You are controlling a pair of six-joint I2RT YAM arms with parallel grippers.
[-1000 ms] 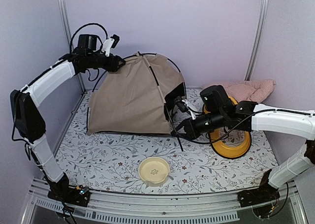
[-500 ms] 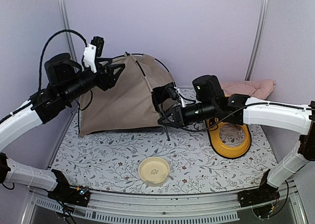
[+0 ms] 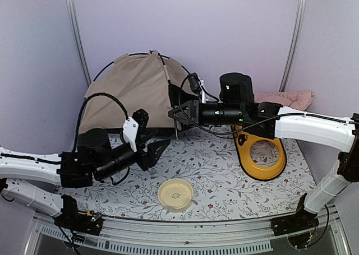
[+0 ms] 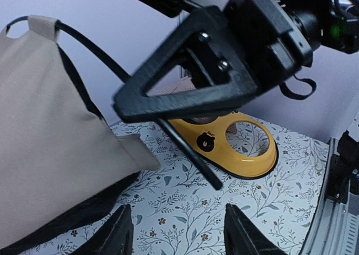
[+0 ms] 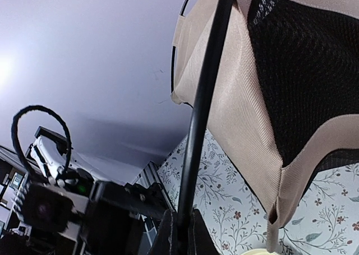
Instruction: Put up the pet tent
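The tan pet tent (image 3: 132,89) stands as a dome at the back left, with black poles arching over it. My right gripper (image 3: 175,114) is at the tent's right front corner, shut on a thin black pole (image 5: 203,103) whose free end hangs well above the mat (image 4: 196,160). In the right wrist view its fingers (image 5: 168,238) pinch the pole beside the tent's beige hem and black mesh (image 5: 308,64). My left gripper (image 3: 159,149) is open and empty, well above the mat in front of the tent. Its fingers (image 4: 120,235) frame bare mat, with tent fabric (image 4: 50,126) at the left.
A yellow oval feeder tray (image 3: 261,157) lies at the right, also in the left wrist view (image 4: 247,148). A cream bowl (image 3: 175,194) sits near the front middle. A pink checked cushion (image 3: 289,100) lies at the back right. Walls close off the back and sides.
My left arm has moved away from the tent's top and swung forward over the mat. My right gripper has carried the pole left and up, and the tent has shifted toward the back left.
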